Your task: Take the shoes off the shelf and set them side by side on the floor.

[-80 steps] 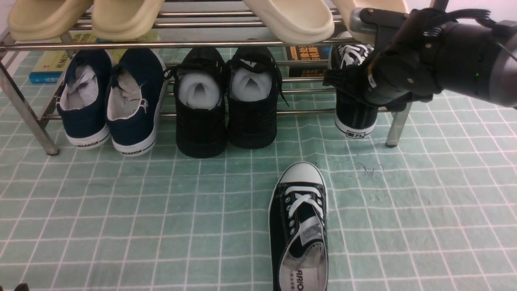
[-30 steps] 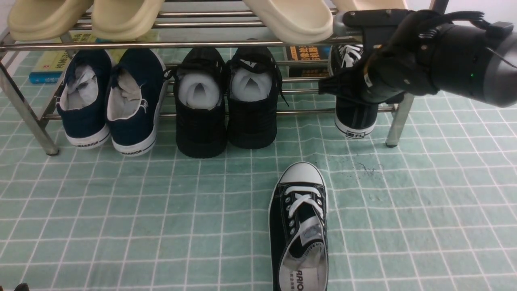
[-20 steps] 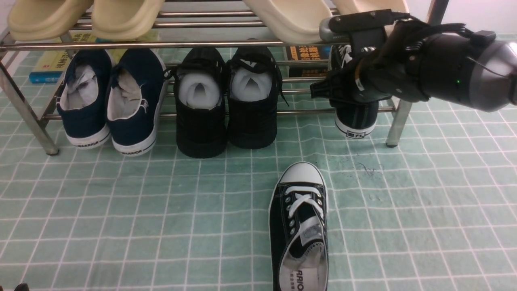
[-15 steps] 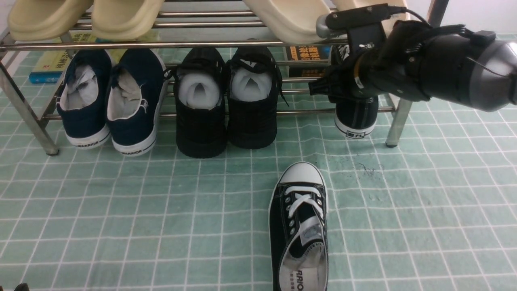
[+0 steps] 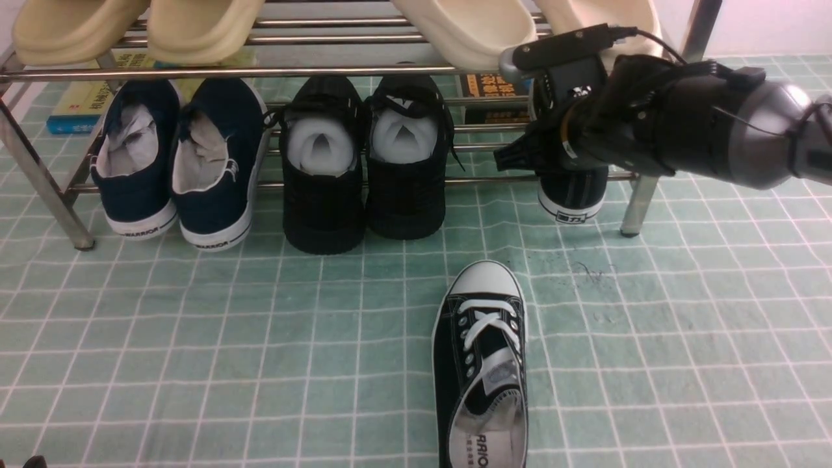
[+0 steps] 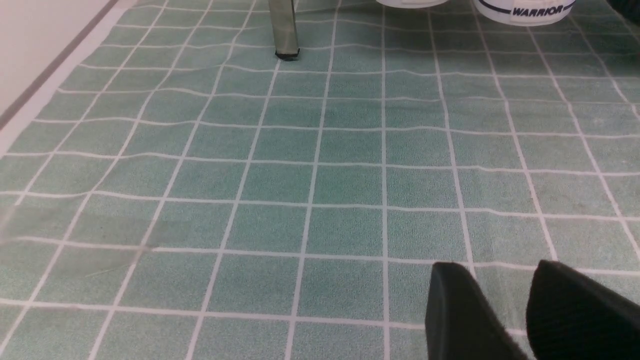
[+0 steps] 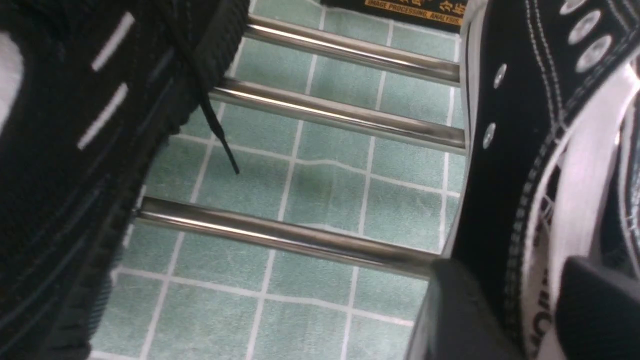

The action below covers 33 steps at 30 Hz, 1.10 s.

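Front: one sneaker (image 5: 482, 364) on floor (image 5: 682, 325) at 6 o'clock; its mate (image 5: 572, 194) on shelf (image 5: 260, 71) lower tier, 2 o'clock. L wrist: L jaws slightly apart, empty. R wrist: R jaws straddle mate's side wall, can't tell if pinched.

Lighting: even, diffuse, moderately bright. Soft shadows on floor (image 5: 650, 325). Glare streaks on shelf (image 7: 325, 112) bars. Right wrist view: shoe (image 7: 505, 150) sharp.

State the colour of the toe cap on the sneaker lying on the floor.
White. The toe cap shows best in the front view.
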Tool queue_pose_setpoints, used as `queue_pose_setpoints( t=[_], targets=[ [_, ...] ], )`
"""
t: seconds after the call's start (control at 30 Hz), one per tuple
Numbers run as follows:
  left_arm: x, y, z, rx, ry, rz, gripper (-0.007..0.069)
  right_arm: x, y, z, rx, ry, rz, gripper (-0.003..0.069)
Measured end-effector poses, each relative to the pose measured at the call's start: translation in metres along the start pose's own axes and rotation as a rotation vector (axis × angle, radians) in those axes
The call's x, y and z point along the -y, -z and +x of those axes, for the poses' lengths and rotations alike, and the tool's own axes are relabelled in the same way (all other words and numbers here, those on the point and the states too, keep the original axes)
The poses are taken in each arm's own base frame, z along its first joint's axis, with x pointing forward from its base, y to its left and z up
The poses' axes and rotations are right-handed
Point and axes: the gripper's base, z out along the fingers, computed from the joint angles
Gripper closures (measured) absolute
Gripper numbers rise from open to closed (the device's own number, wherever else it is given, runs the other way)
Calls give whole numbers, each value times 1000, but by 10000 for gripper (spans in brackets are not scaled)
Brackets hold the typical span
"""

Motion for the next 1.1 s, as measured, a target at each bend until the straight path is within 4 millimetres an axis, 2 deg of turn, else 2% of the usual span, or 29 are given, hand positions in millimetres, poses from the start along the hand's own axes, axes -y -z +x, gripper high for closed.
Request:
queue_pose_setpoints(
  t=[0.07, 0.1, 0.13, 0.17, 0.2, 0.33, 0.6, 0.63, 0.93, 0.97, 1.0, 1.1],
  targets=[
    [0, 0, 0, 0, 0, 0, 383, 0, 0, 0, 0, 3, 0, 498],
    [0, 0, 0, 0, 0, 0, 383, 0, 0, 0, -1, 1, -1, 566],
    [0, 0, 0, 0, 0, 0, 383, 0, 0, 0, -1, 1, -1, 574],
    [0, 0, 0, 0, 0, 0, 383, 0, 1, 0, -1, -2, -1, 631],
    [0, 0, 0, 0, 0, 0, 383, 1, 4, -2, -1, -7, 0, 652],
    [0, 0, 0, 0, 0, 0, 383, 5, 15, -5, -22, -12, 11, 655],
    [0, 0, 0, 0, 0, 0, 383, 14, 73, -14, -133, 0, -53, 655],
    [0, 0, 0, 0, 0, 0, 383, 14, 74, -14, -138, 1, -56, 655],
    [0, 0, 0, 0, 0, 0, 383, 23, 141, -4, -373, 88, -173, 655],
    [0, 0, 0, 0, 0, 0, 383, 23, 143, -3, -386, 90, -173, 655],
    [0, 0, 0, 0, 0, 0, 383, 26, 155, -2, -417, 94, -189, 655],
    [0, 0, 0, 0, 0, 0, 383, 28, 171, 4, -500, 94, -217, 655]
  ],
)
